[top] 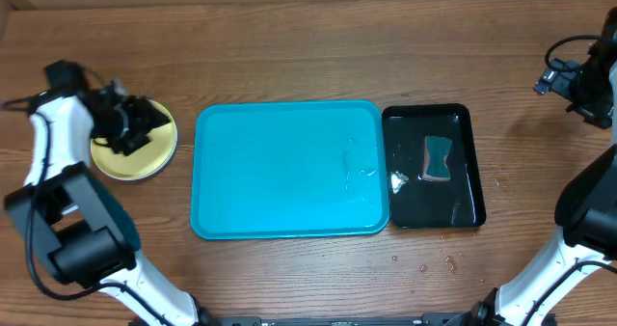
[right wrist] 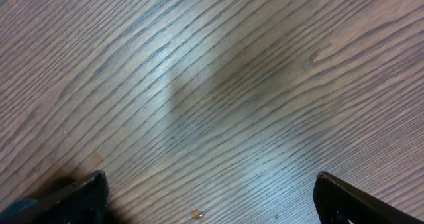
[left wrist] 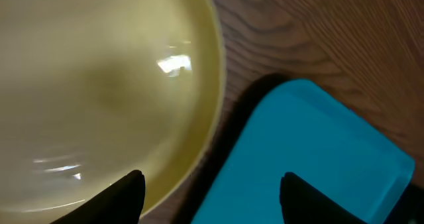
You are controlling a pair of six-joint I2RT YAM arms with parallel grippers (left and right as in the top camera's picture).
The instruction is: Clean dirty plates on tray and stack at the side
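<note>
Pale yellow-green plate at the left of the overhead view. Lies flat on the wooden worktop, just beside the left rim of the bright cyan tray with a thin gap between. Left fingers directly above the plate, spread apart, gripping nothing; plate rim and tray corner visible between them in the wrist view. Right fingers at the upper right, wide apart over bare wood, likewise empty. Right of the cyan tray, a glossy black tray with a teal sponge inside.

Left hand covers pt of yellow-green plate; wrist cam crops plate, blurry.
</note>
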